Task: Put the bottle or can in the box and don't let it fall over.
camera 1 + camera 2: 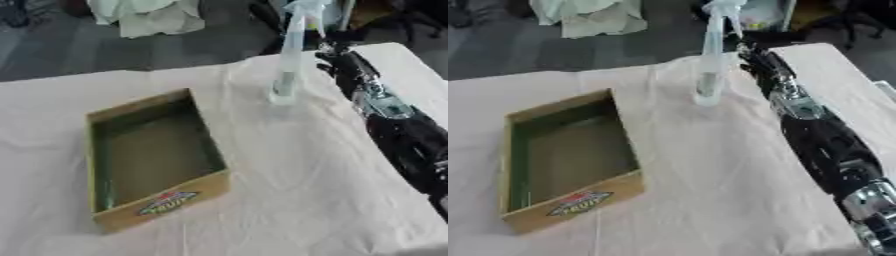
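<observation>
While right hand [750,50] reaches bottle [709,70] (finger state unclear) — box [570,200] apart, cloth [710,175] between.

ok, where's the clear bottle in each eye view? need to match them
Left eye view: the clear bottle stands upright, upper right of centre, right hand beside it on the right.
Right eye view: same bottle, a little further left, close to top centre.
Shared landmark: the open cardboard box with the logo on its near wall sits lower left of the bottle in both views, apart from it.
</observation>
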Available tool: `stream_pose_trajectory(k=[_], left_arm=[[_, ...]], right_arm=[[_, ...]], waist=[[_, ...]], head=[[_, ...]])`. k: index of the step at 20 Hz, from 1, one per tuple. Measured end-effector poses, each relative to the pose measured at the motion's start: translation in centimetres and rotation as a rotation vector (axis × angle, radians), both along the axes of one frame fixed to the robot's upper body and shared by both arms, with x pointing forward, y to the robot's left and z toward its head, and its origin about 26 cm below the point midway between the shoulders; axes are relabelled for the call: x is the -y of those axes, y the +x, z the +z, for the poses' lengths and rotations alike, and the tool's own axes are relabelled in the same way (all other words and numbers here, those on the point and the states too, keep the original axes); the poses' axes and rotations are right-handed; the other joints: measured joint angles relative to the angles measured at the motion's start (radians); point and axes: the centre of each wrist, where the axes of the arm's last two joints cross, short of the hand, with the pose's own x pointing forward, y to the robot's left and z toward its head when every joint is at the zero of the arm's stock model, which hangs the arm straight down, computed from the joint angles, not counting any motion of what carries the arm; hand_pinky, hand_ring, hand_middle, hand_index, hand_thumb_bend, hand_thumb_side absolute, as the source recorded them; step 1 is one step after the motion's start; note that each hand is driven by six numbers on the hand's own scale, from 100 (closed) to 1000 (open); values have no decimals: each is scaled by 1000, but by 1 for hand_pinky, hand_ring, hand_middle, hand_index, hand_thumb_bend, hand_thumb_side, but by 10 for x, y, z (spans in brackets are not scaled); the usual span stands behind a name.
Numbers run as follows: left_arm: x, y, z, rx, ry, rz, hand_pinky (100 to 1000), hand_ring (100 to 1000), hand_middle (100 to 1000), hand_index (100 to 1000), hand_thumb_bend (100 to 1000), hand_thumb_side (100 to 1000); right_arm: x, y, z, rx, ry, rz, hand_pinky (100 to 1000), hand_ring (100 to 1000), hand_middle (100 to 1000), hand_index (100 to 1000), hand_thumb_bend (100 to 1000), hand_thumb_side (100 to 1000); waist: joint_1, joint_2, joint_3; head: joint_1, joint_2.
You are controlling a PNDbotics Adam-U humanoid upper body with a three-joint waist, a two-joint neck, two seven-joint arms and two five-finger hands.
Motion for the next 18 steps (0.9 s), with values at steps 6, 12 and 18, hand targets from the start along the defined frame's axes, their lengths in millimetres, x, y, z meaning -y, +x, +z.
stream_pose_trajectory(k=[6,12,18], left_arm=[[0,0,1,1,0,-2,1000,872,1000,793,100,889],[0,1,1,3,0,-3,1000,872,1000,794,100,891],[2,1,1,4,-7,-5,1000,872,1000,794,100,891]], right_arm=[[-6,1,4,13,0,22,982,1000,1000,1000,100,609],[-13,2,8,25,-2,45,984,1000,1000,1000,100,605],[-20,3,10,34,2,74,986,1000,1000,1000,100,609]], waist=[[-1,0,2],[-1,1,3],[-1,1,3]], head=[[-1,-1],[-1,-3],[-1,-4]])
